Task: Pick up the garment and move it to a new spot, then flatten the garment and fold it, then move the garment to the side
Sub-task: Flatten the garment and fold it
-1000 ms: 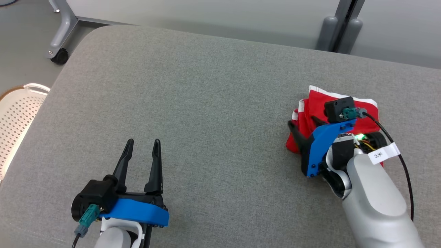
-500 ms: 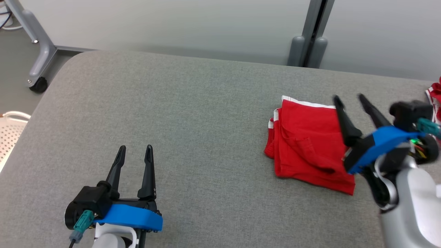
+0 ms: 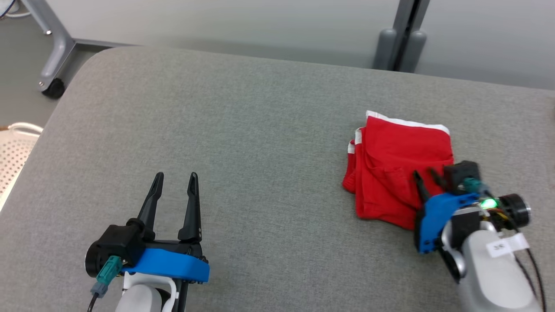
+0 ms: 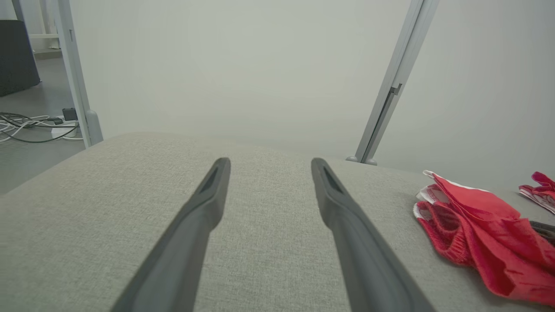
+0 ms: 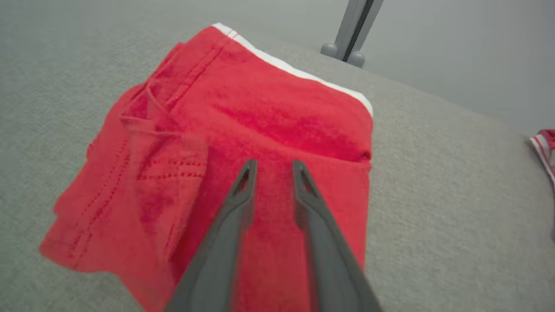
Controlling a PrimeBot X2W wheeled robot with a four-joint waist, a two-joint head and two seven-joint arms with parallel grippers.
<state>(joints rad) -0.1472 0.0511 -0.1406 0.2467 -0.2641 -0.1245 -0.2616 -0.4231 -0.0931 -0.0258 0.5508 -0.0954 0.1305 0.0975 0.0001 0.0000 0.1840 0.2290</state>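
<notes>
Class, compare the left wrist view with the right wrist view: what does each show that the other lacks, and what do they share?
Left wrist view's own: the left hand, fingers wide apart over the bare grey cushion, and cables on the floor. Right wrist view's own: the right hand, fingers narrowly apart over the garment, and its pocket stitching. Shared: the folded red garment with white trim, the cushion, the grey post and a second red cloth at the right edge.
</notes>
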